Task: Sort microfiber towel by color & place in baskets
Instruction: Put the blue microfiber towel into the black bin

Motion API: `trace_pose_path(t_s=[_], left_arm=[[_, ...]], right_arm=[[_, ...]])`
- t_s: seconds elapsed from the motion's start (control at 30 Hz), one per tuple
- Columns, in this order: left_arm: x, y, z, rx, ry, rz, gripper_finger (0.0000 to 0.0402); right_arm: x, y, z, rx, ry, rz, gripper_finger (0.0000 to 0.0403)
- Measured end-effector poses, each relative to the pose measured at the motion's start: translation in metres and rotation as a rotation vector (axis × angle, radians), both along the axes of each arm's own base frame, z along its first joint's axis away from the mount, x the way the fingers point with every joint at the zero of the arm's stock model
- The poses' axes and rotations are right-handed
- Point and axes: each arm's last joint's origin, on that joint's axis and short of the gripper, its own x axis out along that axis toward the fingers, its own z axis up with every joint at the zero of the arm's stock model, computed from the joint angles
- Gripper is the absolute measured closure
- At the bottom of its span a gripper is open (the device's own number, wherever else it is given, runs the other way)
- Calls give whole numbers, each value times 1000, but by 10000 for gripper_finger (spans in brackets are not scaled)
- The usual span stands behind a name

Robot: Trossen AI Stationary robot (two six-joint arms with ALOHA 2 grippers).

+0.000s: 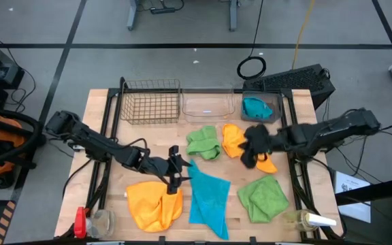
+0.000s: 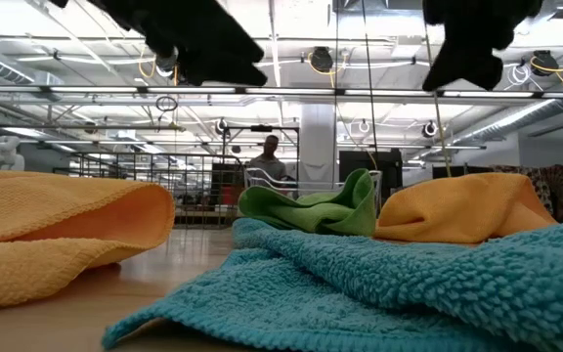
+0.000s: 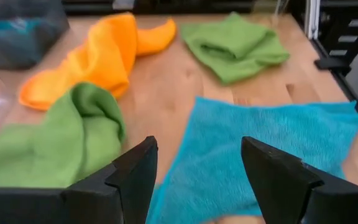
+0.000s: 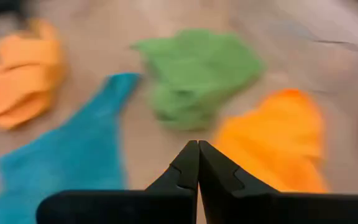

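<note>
Hovering over blue towel (image 1: 206,197): left gripper (image 1: 176,170), jaws wide, empty. Right gripper (image 1: 250,145), jaws pinched together, sitting maybe above orange towel (image 1: 234,139), at 2 o'clock.

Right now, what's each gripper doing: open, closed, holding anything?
Left gripper: open, empty, above the flat teal microfiber towel.
Right gripper: closed, empty, over the crumpled orange microfiber towel.

Both arms are matte black w/ chunky jointed links & thin dark cables along them, the left gripper (image 3: 196,180) w/ two broad, wedge-shaped black fingers (image 3: 138,171), the right gripper (image 4: 198,163) w/ black fingers tapering to one sharp point.
</note>
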Motion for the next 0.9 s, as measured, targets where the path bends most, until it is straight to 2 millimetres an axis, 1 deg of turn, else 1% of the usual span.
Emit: trace_pose_path(t_s=[0.1,0.17,0.27,0.4,0.53,0.63,0.8,0.9], left_arm=[[2,-5,-9,-15,32,-3,164],[2,-9,-14,-28,46,-2,164],[2,-12,-16,-53,53,4,164],[1,-13,-15,-72,45,27,164],[1,-15,-14,-96,36,37,164],[0,-17,-15,-110,46,42,164],[-2,-22,-15,-111,50,25,164],[-3,-24,-15,-109,51,18,164]], right_arm=[[13,26,-5,25,-51,91,403],[22,46,-14,52,-49,164,403],[36,72,-35,76,-22,236,400],[54,96,-68,121,33,267,380],[68,116,-94,181,29,304,342],[78,127,-106,217,18,319,304],[104,143,-112,192,42,319,234],[119,151,-118,94,103,309,199]])
